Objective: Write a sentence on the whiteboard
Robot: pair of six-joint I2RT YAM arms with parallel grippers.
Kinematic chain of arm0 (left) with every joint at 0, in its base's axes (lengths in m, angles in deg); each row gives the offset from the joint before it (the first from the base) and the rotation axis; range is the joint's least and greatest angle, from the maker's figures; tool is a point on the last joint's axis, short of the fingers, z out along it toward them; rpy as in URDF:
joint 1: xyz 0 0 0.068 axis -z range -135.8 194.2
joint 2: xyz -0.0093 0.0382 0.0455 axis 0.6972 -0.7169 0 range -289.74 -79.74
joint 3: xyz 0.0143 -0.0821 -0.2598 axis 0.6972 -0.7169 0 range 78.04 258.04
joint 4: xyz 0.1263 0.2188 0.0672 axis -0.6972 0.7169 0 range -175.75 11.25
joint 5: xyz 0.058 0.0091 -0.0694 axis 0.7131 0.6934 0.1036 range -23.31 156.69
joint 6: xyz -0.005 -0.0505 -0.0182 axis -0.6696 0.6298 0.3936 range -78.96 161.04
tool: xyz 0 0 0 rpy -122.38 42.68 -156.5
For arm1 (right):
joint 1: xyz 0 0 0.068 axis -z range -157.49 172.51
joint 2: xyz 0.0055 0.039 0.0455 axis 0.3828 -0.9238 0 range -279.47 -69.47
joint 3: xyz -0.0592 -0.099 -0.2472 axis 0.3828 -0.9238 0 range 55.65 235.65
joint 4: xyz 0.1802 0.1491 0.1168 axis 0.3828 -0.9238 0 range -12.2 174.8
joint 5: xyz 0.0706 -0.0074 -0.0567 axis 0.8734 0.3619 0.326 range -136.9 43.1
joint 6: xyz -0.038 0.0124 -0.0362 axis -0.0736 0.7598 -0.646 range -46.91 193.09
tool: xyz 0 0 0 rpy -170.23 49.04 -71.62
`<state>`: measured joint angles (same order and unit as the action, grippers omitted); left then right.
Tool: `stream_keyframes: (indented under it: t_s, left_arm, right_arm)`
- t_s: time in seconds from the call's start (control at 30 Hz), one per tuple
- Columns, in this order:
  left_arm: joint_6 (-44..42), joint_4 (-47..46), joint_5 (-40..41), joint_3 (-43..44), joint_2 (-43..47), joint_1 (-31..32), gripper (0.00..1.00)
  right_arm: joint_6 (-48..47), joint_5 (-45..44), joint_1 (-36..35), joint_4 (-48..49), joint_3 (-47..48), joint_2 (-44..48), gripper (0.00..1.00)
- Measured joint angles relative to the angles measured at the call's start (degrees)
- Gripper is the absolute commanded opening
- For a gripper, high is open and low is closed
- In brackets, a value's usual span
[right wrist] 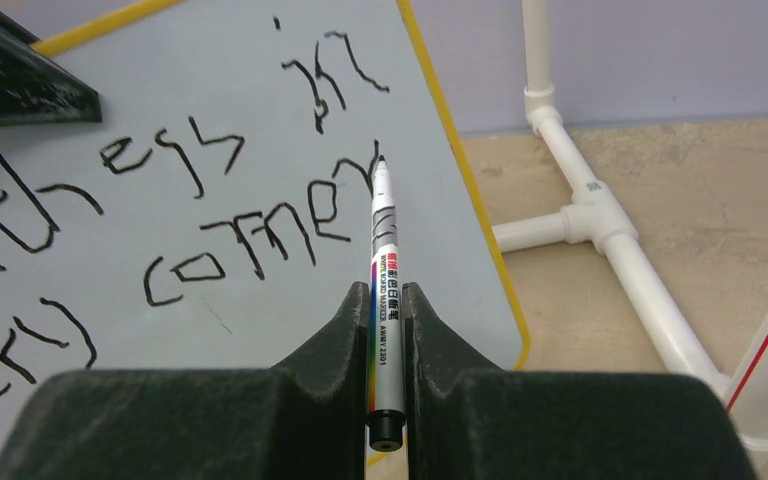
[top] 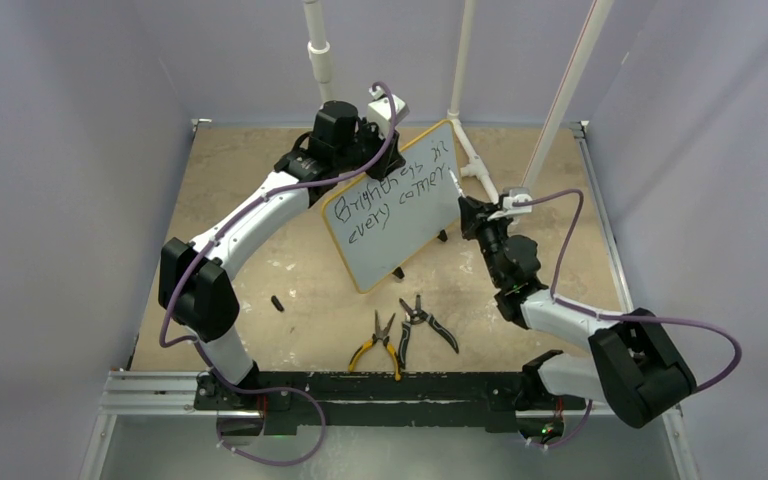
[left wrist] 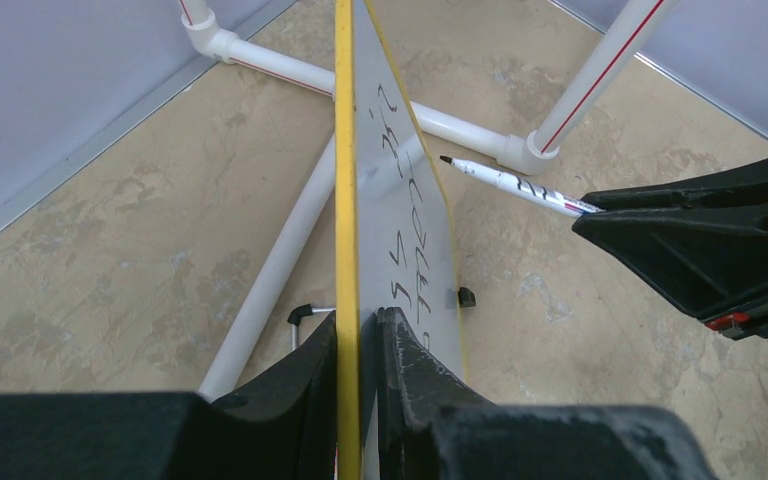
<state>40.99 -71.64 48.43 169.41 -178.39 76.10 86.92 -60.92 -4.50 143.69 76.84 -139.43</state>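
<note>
Marker (right wrist: 381,225) clamped in my right claw (right wrist: 387,300) points just ahead at the last letter of the sentence (right wrist: 260,240) on the whiteboard (right wrist: 210,90), its rim pinched between my left claw (left wrist: 358,330); I would retreat straight, not smearing.

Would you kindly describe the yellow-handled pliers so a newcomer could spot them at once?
Find the whiteboard standing on the table. Just nearer the camera lie two pairs of pliers. The yellow-handled pliers are the left pair; the black-handled pliers beside them lie to the right.
</note>
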Motion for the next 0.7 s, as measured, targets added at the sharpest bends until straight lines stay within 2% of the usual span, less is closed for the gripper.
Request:
stream_keyframes:
  t_s: [0.7]
  left_arm:
    - [1.0,-0.3,0.0,-0.2,0.1,0.0,0.00]
  right_arm:
    - [1.6,0.2,0.0,-1.6,-0.1,-5.2,0.00]
